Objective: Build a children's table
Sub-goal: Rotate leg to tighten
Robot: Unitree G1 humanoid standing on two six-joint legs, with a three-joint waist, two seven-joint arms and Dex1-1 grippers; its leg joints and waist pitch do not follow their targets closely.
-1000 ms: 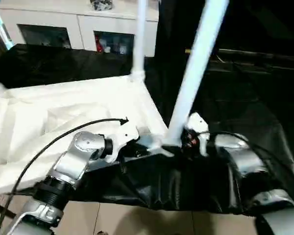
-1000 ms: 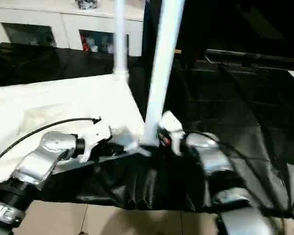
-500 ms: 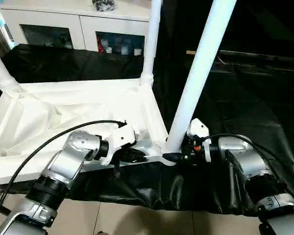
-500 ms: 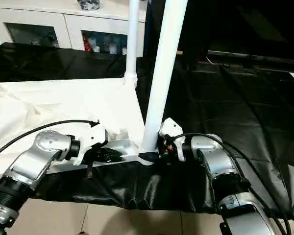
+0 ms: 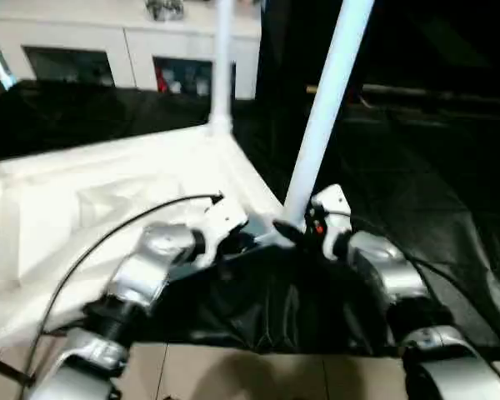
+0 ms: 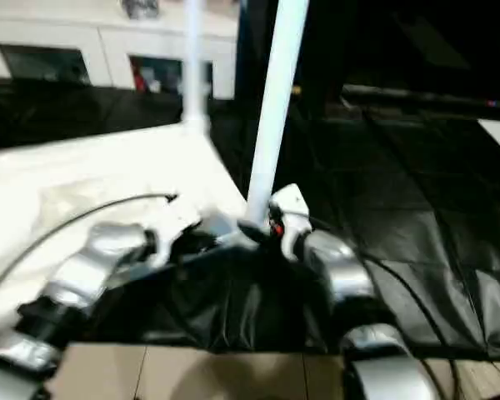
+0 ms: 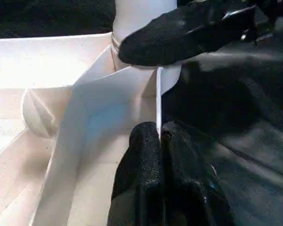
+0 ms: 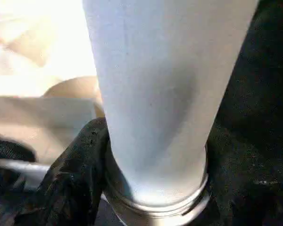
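White plastic tabletop (image 5: 108, 200) lies upside down on a black-draped surface (image 5: 417, 183), ribbed side up. Three legs stand in its corner sockets: two far legs (image 5: 222, 67) and a near leg (image 5: 325, 117) at the corner closest to the robot.

Left tool (image 7: 160, 141) is pressed together on the thin upright rim of the tabletop, just beside the near corner socket. Right tool (image 5: 304, 232) wraps the base of the near leg right where it enters the socket; one black finger (image 8: 75, 165) curves around the tube's collar, clamped on the leg.

A white cabinet (image 5: 125, 50) with glass doors stands behind the work.

The step in hand appears to be seating the near leg. To do it well, the left tool should hold the rim steady so the tabletop cannot slide on the slippery black cover. The right tool should keep the leg in line with the socket and turn it about its length to screw it in. A sideways push would likely tilt the leg or lift the corner.
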